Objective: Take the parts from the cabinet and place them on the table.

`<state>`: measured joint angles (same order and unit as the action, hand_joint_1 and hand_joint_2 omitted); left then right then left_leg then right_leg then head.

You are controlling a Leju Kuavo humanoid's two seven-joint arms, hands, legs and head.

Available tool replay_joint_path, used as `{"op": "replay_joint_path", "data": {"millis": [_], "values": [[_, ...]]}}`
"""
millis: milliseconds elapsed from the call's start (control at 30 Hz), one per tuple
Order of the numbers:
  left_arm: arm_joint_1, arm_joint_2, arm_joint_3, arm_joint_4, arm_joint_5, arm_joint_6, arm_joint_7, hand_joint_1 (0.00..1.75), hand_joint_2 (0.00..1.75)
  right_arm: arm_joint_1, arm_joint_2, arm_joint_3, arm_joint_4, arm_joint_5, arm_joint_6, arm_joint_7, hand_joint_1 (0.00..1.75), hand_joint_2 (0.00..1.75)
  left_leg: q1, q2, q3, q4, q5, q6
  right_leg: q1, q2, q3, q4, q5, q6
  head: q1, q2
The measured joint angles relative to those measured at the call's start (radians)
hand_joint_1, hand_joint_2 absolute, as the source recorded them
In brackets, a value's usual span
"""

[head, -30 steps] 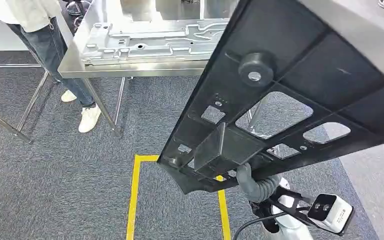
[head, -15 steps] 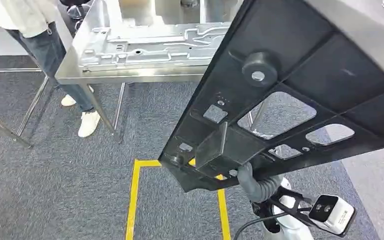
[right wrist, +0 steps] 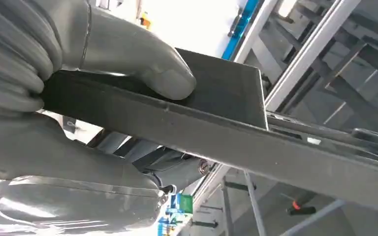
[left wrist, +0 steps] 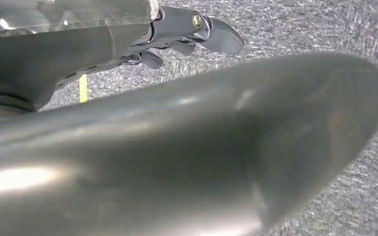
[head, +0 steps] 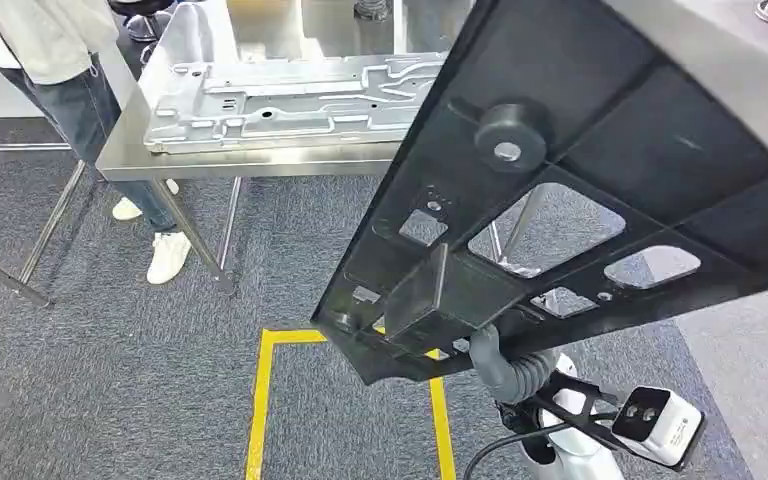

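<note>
The right hand (right wrist: 54, 69) grips the black part (head: 580, 190) at its edge, raised clear of the table (head: 250, 158). Left hand (left wrist: 197, 29) state cannot be determined. Retrieval appears complete; placement remains.

The right hand (right wrist: 78, 98) wears a grey ribbed cover with a thick grey thumb; a white camera (head: 657, 425) on black brackets, a black cable (head: 500, 450) trailing at six o'clock.
</note>
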<state>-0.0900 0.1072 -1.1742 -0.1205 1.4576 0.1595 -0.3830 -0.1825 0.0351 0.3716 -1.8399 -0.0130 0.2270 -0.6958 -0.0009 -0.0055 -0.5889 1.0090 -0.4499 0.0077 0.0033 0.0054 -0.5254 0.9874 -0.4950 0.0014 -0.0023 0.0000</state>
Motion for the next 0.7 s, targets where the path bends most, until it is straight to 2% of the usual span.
{"op": "replay_joint_path", "data": {"millis": [33, 67, 100, 167, 200, 233, 267, 333, 367, 400, 433, 500, 567, 600, 633, 667, 700], "values": [[0.0, -0.001, 0.0, 0.0, 0.0, 0.0, 0.0, 0.0, 0.0, -0.001, 0.001, 0.0, -0.001, 0.0, 0.0, 0.0, 1.75, 1.75, 0.013, -0.001, 0.01, -0.014, 0.004, 0.007, 0.005, 0.0, 0.002, 0.001, -0.007, 0.008, 0.002, 0.0], [0.0, -0.002, 0.0, 0.0, 0.0, 0.0, -0.001, 0.0, 0.0, -0.002, 0.001, 0.0, -0.002, 0.0, 0.0, 0.0, 1.75, 1.75, 0.012, 0.0, 0.018, -0.021, 0.005, 0.009, 0.001, -0.001, -0.002, 0.024, -0.017, 0.014, 0.002, 0.0], [-0.001, -0.002, 0.0, 0.0, 0.0, 0.0, -0.001, 0.0, 0.0, -0.005, 0.001, 0.0, -0.002, 0.0, 0.0, -0.001, 1.75, 1.75, 0.013, 0.002, 0.022, -0.022, 0.002, 0.016, -0.001, 0.0, -0.032, 0.084, -0.047, 0.017, 0.005, 0.0], [-0.002, -0.003, 0.0, 0.0, 0.0, -0.001, -0.002, 0.0, 0.0, -0.001, 0.001, 0.0, -0.001, 0.0, 0.0, -0.001, 1.75, 1.75, 0.012, 0.002, 0.025, -0.022, -0.004, 0.019, -0.007, -0.001, -0.133, 0.259, -0.114, 0.024, 0.005, 0.0], [-0.001, -0.003, 0.0, 0.0, 0.0, -0.003, -0.003, 0.0, 0.0, 0.001, 0.001, 0.0, 0.0, 0.0, 0.0, -0.001, 1.75, 1.75, 0.012, 0.002, 0.027, -0.021, -0.007, 0.019, -0.01, -0.001, -0.174, 0.32, -0.125, 0.027, 0.005, 0.0], [0.001, -0.003, 0.0, 0.0, 0.0, -0.003, -0.003, 0.0, 0.0, 0.002, 0.0, 0.0, 0.0, 0.0, 0.0, -0.001, 1.75, 1.75, 0.012, 0.002, 0.031, -0.02, -0.01, 0.018, -0.012, -0.001, -0.194, 0.335, -0.111, 0.03, 0.005, 0.0], [0.002, -0.003, 0.0, 0.0, 0.0, -0.003, -0.003, 0.0, 0.0, 0.002, 0.0, 0.0, 0.0, 0.0, 0.0, 0.0, 1.75, 1.75, 0.012, 0.001, 0.037, -0.02, -0.016, 0.016, -0.015, -0.001, -0.186, 0.299, -0.071, 0.031, 0.005, 0.0], [0.002, -0.005, 0.0, 0.0, 0.0, -0.003, -0.003, 0.0, 0.0, 0.002, 0.0, 0.0, 0.0, 0.0, -0.001, -0.001, 1.75, 1.75, 0.013, -0.001, 0.054, -0.019, -0.027, 0.011, -0.019, -0.004, -0.115, 0.123, 0.039, 0.029, 0.005, 0.0], [0.002, -0.005, 0.0, 0.0, 0.0, -0.004, -0.004, 0.0, 0.0, 0.001, 0.0, 0.0, 0.0, 0.001, 0.0, -0.001, 1.75, 1.75, 0.013, -0.001, 0.06, -0.019, -0.034, 0.006, -0.02, -0.008, -0.082, 0.043, 0.074, 0.026, 0.005, 0.0], [0.001, -0.005, 0.0, 0.0, 0.0, -0.004, -0.004, 0.0, 0.0, 0.001, 0.0, 0.0, 0.0, 0.001, -0.001, 0.0, 1.75, 1.75, 0.004, -0.002, 0.06, -0.012, -0.042, -0.004, -0.013, -0.009, -0.07, 0.018, 0.057, 0.021, 0.005, 0.0], [0.001, -0.004, 0.0, 0.0, 0.0, -0.004, -0.005, 0.0, 0.0, 0.001, 0.0, 0.0, 0.0, 0.002, -0.001, -0.001, 1.75, 1.75, 0.006, -0.002, 0.059, -0.016, -0.044, -0.007, -0.016, -0.006, -0.072, 0.021, 0.056, 0.014, 0.002, 0.0], [0.001, -0.005, 0.0, 0.0, 0.0, -0.004, -0.003, 0.0, 0.0, 0.004, 0.0, 0.0, 0.0, 0.006, -0.007, -0.001, 1.75, 1.75, 0.01, 0.0, 0.065, -0.022, -0.048, -0.02, -0.008, -0.002, -0.072, 0.021, 0.05, 0.001, 0.003, 0.0], [0.0, -0.005, 0.0, 0.0, 0.0, -0.004, -0.003, 0.0, 0.0, 0.004, 0.001, 0.0, -0.003, 0.013, -0.013, -0.001, 1.75, 1.75, 0.013, 0.0, 0.069, -0.005, -0.062, -0.031, -0.015, -0.003, -0.056, 0.006, 0.052, -0.013, 0.002, 0.0], [-0.001, -0.005, 0.0, 0.0, 0.0, -0.004, -0.003, 0.0, 0.0, 0.004, 0.002, 0.0, -0.005, 0.014, -0.015, -0.001, 1.75, 1.75, 0.013, 0.001, 0.048, 0.044, -0.089, -0.034, -0.016, -0.005, -0.051, 0.004, 0.049, -0.018, -0.005, 0.0], [0.0, -0.005, 0.0, 0.0, 0.0, -0.004, -0.003, 0.0, 0.0, 0.004, 0.002, 0.001, -0.006, 0.015, -0.018, -0.001, 1.75, 1.75, 0.014, 0.001, 0.009, 0.12, -0.125, -0.037, -0.015, -0.005, -0.047, 0.004, 0.046, -0.022, -0.004, 0.0], [0.001, -0.005, 0.0, 0.0, 0.0, -0.004, -0.003, 0.0, 0.0, 0.005, 0.002, 0.001, -0.006, 0.017, -0.018, -0.001, 1.75, 1.75, 0.014, 0.001, -0.043, 0.215, -0.162, -0.039, -0.013, -0.005, -0.045, 0.005, 0.042, -0.025, -0.005, 0.0], [0.003, -0.006, 0.0, 0.0, 0.0, -0.004, -0.003, 0.0, 0.0, 0.006, 0.002, 0.001, -0.006, 0.018, -0.018, 0.0, 1.75, 1.75, 0.014, 0.001, -0.085, 0.284, -0.181, -0.041, -0.012, -0.005, -0.043, 0.005, 0.038, -0.026, -0.005, 0.0]]}}
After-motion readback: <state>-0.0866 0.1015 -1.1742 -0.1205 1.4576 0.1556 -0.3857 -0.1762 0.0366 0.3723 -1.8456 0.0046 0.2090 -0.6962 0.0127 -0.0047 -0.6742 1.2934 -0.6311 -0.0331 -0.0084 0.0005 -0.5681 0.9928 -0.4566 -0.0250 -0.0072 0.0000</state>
